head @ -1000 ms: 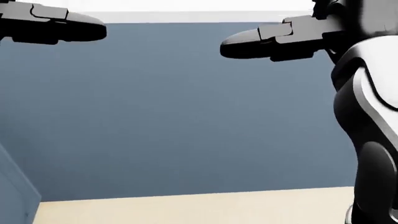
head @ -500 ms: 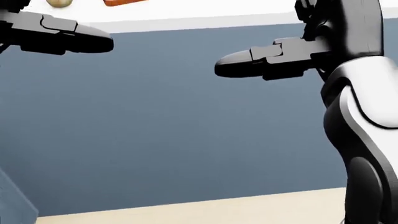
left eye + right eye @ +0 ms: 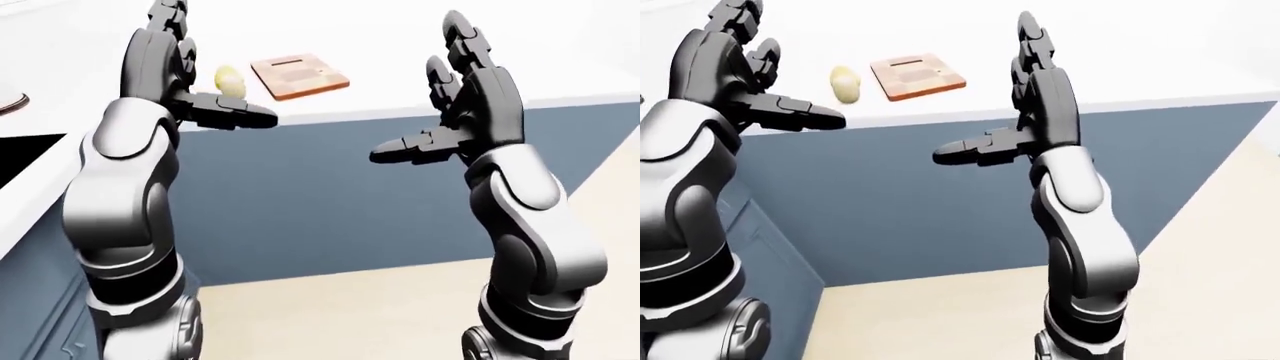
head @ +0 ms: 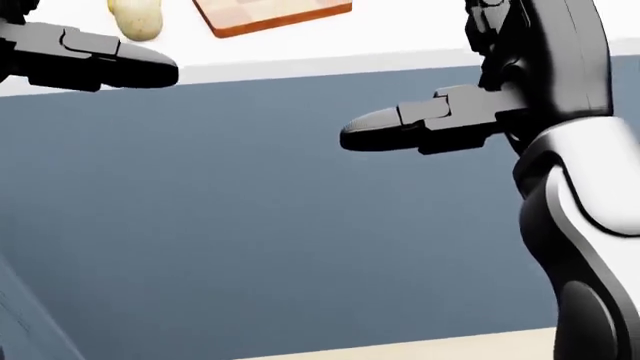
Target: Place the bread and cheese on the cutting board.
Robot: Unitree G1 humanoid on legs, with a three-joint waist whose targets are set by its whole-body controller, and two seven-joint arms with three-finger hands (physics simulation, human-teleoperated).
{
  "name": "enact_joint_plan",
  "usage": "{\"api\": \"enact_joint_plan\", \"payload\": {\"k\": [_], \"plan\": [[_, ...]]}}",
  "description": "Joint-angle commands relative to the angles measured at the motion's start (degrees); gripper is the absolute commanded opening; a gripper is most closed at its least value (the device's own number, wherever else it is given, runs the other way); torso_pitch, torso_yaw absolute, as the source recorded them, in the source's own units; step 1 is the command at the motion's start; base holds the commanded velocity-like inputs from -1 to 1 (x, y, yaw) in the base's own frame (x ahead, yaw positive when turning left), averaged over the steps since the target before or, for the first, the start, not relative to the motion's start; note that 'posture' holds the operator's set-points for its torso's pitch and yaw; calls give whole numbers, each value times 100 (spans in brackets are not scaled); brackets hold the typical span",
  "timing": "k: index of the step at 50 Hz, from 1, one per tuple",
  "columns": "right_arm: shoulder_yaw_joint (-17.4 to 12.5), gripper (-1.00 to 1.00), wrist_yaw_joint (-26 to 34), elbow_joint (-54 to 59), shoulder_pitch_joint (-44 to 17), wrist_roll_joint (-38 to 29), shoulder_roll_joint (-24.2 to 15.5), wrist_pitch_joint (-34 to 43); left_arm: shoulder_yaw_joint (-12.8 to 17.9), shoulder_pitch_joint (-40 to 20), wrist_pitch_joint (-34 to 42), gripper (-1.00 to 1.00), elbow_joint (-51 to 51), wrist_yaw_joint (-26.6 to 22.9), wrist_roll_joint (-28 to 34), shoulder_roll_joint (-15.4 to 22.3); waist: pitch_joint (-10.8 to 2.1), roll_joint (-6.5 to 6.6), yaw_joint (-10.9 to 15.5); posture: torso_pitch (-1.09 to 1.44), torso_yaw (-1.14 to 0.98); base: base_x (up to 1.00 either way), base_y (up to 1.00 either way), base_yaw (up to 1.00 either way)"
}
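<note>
**Nothing placed yet: both hands empty, board bare**

Standing at the blue-fronted desk (image 3: 560,45), the robot has not begun either placement, as far as I can judge. The cutting board (image 3: 298,76) lies bare on the desk top. The bread (image 3: 845,83), a pale loaf, sits just left of the board, apart from it. No cheese shows in any view. Below the board, the left hand (image 3: 175,56) and right hand (image 3: 455,97) are raised, fingers spread, gripping nothing. Both items remain to move.

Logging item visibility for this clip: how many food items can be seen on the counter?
1: a pale bread roll on the white counter, just left of the cutting board. No cheese shows; the raised hands may hide it.
</note>
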Motion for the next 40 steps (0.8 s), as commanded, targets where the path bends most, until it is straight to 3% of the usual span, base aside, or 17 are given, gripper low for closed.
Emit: {"api": "enact_joint_plan", "payload": {"k": [1, 6, 9, 10, 12, 14, 18, 20, 21, 22, 24, 30, 34, 35, 36, 37, 40], "plan": [[-75, 100, -55, -58, -238, -82, -61, -279, -15, -220, -240, 100, -165, -26, 11, 31, -125, 0, -19, 0, 0, 20, 20, 0], [-40, 100, -57, 155, -369, -121, -22, -373, 9, -291, -181, 100, -170, -68, 28, 51, -109, -271, 29, 0, 0, 23, 20, 0], [31, 100, -76, 305, -519, -155, 2, -416, 9, -327, -190, 100, -146, -84, 27, 53, -213, -688, 74, 0, 0, 24, 20, 0], [28, 100, -79, 336, -525, -153, 30, -436, 17, -324, -176, 100, -166, -92, 23, 59, -161, -414, 8, 0, 0, 25, 17, 0], [28, 100, -63, 332, -496, -175, 16, -445, 35, -328, -141, 100, -197, -97, 21, 76, -173, -540, 29, 0, 0, 25, 15, 0], [8, 100, -40, 276, -510, -162, 9, -390, 42, -365, -109, 100, -208, -106, 15, 98, -212, -464, 23, 0, 0, 27, 14, 0], [34, 100, -14, 197, -443, -207, -4, -374, 53, -372, -57, 100, -246, -114, 20, 135, -90, -203, -37, 0, 0, 30, 14, 0], [36, 100, -20, 264, -515, -217, 30, -391, 41, -403, -50, 100, -230, -112, 31, 148, -134, 81, -88, 0, 0, 32, 13, 0], [46, 100, -7, 255, -501, -233, 18, -390, 48, -387, -9, 100, -279, -127, 27, 157, -226, 340, -88, 0, 0, 33, 13, 0], [40, 100, 9, 222, -514, -237, 4, -349, 72, -383, 18, 100, -308, -137, 25, 178, -172, 166, -27, 0, 0, 32, 14, 0], [45, 100, 24, 238, -512, -253, 19, -374, 117, -297, -15, 100, -324, -127, 20, 182, -102, 225, -33, 0, 0, 32, 14, 0], [122, 100, 59, 513, -633, -357, 80, -526, 247, -41, -146, 100, -375, 30, -79, 155, -84, -98, 47, 0, 0, 33, 16, 0], [100, 100, 60, 476, -628, -356, 137, -486, 183, -121, -72, 100, -409, 74, -143, 176, -169, -511, 112, 0, 0, 32, 16, 0], [133, 100, 58, 526, -611, -384, 137, -548, 159, -61, -74, 100, -443, 82, -129, 180, -233, -550, 147, 0, 0, 34, 11, 0], [117, 100, 58, 522, -595, -374, 153, -559, 151, -48, -64, 100, -463, 86, -129, 170, -151, -442, 80, 0, 0, 34, 2, 0], [91, 100, 76, 454, -573, -356, 132, -516, 123, -57, -45, 100, -472, 82, -123, 166, -116, -494, 83, 0, 0, 33, 2, 0], [106, 100, 107, 370, -513, -359, 114, -493, 90, -76, -67, 100, -438, 63, -109, 124, -166, -401, 27, 0, 0, 33, 2, 0]]}}
